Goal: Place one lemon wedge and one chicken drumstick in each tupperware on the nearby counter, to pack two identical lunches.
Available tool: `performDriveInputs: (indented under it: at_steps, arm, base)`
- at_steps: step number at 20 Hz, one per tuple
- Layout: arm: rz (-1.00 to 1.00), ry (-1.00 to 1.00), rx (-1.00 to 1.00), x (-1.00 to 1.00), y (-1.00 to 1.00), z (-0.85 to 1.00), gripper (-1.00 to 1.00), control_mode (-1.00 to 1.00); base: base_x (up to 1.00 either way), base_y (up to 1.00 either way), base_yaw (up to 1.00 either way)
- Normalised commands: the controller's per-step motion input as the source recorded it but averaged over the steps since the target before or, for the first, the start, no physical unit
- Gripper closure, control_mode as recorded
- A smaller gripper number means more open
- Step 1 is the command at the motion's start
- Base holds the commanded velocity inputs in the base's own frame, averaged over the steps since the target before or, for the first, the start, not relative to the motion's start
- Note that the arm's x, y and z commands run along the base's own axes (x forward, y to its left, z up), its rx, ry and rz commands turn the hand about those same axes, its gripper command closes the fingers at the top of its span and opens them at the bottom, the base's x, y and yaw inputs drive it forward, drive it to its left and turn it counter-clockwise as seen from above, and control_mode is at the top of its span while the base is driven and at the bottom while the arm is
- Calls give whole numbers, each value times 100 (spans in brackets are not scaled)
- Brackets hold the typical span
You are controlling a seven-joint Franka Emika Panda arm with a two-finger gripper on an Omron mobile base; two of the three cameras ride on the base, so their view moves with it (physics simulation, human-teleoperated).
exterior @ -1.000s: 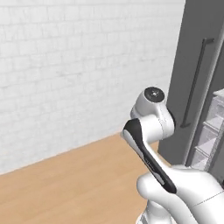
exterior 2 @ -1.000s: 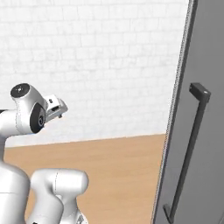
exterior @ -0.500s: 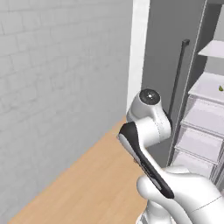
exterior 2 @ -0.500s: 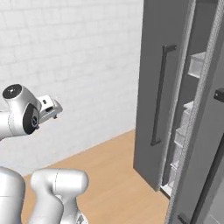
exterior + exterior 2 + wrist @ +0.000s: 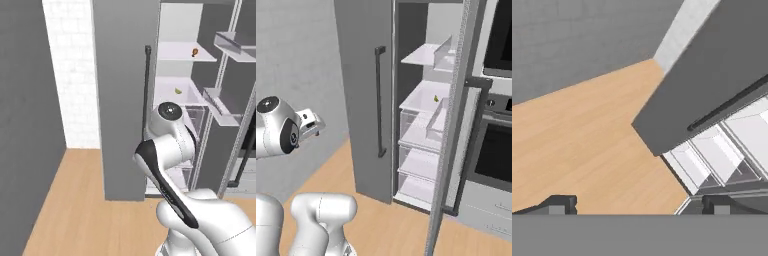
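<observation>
A: Where is the food?

B: Inside the open fridge. A chicken drumstick lies on an upper white shelf, and a lemon wedge sits on the shelf below it. From the right base view the lemon wedge shows on the middle shelf, behind the open right door.

A: And the end effector?

B: The end effector hangs empty, its two fingertips spread wide apart. It points down at the wooden floor and the foot of the left fridge door, well short of the shelves.

A: Anything beside the fridge?

B: An oven stands just to its right.
</observation>
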Motion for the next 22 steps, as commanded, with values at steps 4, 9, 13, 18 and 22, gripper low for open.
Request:
performDriveInputs:
  at_steps: [4,9,13,18,22]
  arm:
    - [0,0,0,0,0,0,-100,100]
    - [0,0,0,0,0,0,-100,100]
    - [0,0,0,0,0,0,-100,100]
    - [0,0,0,0,0,0,-100,100]
    - [0,0,0,0,0,0,-100,100]
  base:
    - [44,33,-85]
    - [55,15,-70]
    - [11,2,-12]
    - [96,13,-9]
    - [95,20,-26]
